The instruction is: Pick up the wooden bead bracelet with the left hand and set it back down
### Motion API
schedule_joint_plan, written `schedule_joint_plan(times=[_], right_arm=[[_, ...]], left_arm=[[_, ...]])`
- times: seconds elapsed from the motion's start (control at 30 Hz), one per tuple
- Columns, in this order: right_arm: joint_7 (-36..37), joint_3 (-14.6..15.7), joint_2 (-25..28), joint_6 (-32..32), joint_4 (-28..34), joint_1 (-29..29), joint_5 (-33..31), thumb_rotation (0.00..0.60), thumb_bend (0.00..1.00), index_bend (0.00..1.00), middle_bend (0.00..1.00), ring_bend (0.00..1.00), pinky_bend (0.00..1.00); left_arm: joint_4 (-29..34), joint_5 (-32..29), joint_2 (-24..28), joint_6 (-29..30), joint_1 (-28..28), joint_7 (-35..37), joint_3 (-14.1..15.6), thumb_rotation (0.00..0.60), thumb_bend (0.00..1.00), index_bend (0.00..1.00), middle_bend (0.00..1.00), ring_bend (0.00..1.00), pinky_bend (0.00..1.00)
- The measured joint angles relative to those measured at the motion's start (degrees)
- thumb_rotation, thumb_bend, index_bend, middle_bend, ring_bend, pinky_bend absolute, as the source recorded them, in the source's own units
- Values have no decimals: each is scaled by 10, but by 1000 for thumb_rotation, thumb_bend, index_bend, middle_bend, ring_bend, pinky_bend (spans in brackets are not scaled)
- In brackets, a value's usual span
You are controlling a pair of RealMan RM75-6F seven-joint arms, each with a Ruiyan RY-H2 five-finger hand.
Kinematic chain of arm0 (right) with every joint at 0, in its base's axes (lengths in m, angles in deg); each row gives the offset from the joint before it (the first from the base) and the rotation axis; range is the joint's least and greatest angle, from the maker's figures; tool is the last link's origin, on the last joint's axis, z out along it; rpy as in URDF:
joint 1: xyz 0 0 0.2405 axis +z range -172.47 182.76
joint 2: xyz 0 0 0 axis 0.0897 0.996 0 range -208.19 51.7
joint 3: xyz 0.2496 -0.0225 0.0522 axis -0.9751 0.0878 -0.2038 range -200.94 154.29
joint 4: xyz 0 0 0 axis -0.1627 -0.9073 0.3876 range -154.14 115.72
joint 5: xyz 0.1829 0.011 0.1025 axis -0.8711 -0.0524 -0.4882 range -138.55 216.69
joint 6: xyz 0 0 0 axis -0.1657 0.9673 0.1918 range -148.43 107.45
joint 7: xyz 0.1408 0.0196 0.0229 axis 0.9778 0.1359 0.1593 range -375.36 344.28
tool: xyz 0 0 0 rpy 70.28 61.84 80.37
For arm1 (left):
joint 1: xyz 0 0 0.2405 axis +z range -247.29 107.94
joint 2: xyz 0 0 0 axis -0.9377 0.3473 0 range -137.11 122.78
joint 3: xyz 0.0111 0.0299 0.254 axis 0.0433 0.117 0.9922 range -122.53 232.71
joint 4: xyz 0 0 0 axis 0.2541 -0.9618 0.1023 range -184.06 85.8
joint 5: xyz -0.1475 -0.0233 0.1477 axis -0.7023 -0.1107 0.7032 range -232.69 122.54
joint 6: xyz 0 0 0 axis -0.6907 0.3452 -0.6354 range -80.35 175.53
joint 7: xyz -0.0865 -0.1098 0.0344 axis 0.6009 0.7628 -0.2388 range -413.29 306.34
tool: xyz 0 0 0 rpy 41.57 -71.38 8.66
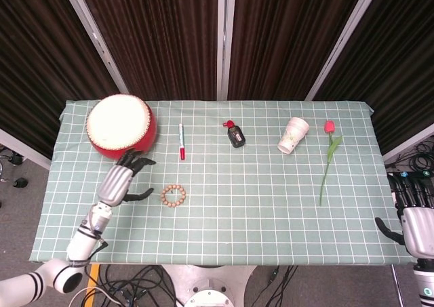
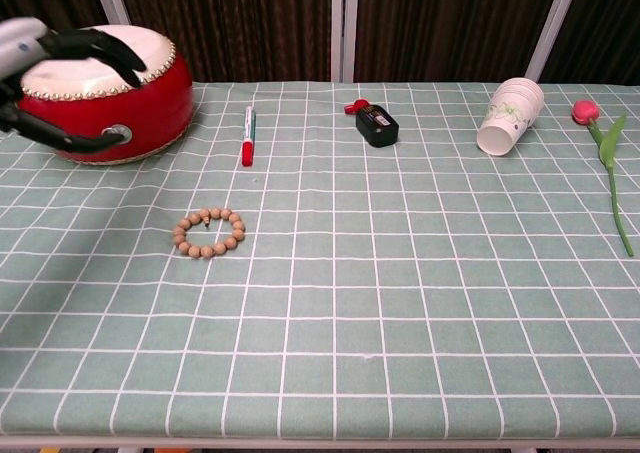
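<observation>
Both views are bright and evenly lit from overhead, with only faint, soft shadows on the cloth (image 1: 258,185), dark curtains (image 1: 163,36) across the top of each frame, sharp focus throughout, no glare, and slight blur on the left hand (image 2: 45,63) at the chest view's upper left.

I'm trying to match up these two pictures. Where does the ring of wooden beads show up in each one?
Head view: the bead bracelet lies flat on the green checked cloth, lower left of centre, just right of the left robot hand.
Chest view: the bracelet lies left of centre, in the middle of the picture's height.
Shared landmark: the red drum sits behind it and to the left in both.
</observation>
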Motion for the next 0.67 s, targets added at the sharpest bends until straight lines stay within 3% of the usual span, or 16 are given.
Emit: schedule_joint_plan(times=[0.2, 0.43, 0.67], right_arm=[[60, 6, 3, -16, -25, 3, 1, 600, 127, 0, 65, 0, 0], [127, 18, -16, -17, -79, 9, 31, 600, 127, 0, 47, 0, 0], [115, 23, -31, -8, -88, 15, 48, 600, 128, 0, 45, 0, 0]], left_arm=[[23, -31, 76, 66, 67, -48, -4, 600, 240, 306, 302, 129, 47], [89, -56, 177, 117, 162, -89, 34, 600, 241, 283, 277, 129, 21], [111, -40, 188, 180, 223, -106, 67, 600, 241, 282, 277, 128, 20]])
